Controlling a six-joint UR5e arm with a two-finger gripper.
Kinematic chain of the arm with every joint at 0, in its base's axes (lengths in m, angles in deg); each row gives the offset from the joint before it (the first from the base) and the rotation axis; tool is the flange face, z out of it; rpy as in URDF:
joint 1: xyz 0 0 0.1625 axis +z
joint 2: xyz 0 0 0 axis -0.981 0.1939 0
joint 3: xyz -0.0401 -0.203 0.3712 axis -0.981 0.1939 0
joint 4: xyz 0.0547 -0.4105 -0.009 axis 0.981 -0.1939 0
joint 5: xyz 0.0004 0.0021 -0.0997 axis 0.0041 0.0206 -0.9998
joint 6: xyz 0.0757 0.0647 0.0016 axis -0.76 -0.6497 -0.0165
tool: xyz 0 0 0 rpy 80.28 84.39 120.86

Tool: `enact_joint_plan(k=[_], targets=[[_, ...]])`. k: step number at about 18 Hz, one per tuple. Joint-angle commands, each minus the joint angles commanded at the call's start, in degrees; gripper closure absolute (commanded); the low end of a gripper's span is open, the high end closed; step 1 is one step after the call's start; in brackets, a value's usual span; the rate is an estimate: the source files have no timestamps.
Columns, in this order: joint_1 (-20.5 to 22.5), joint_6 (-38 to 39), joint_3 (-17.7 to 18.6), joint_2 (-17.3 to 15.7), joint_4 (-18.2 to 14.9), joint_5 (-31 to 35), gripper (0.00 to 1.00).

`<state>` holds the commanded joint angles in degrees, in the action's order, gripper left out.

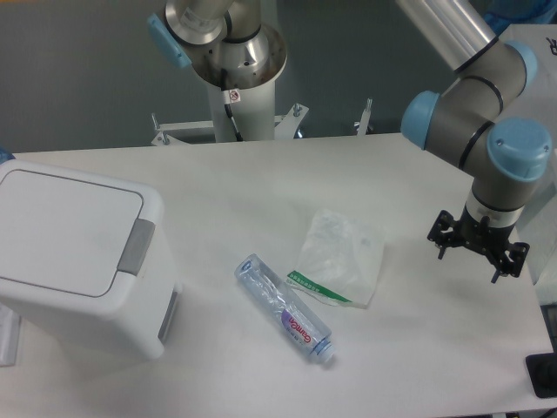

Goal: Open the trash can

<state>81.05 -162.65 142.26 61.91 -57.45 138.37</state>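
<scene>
Closed trash can (74, 252), nearest: grey tab (136, 246) needs straight downward press; fingers (446, 248) far right, spread, empty.

Clear plastic bottle (285, 310) on its side beside a crumpled clear bag (338, 259), on white table (261, 192).

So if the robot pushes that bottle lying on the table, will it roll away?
Probably, yes. The bottle lies on its side and looks round, so a sideways push would likely roll it across the table. It looks clear and empty, so it's probably light and would skid easily. Its thin plastic may squash a little if squeezed.
</scene>
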Motion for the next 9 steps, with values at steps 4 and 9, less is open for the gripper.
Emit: enact_joint_plan(k=[4,9], targets=[[-0.1,0.3,0.0,-0.1,0.0,0.0,0.00],[-0.3,0.2,0.7,0.0,0.6,-1.1,0.00]])
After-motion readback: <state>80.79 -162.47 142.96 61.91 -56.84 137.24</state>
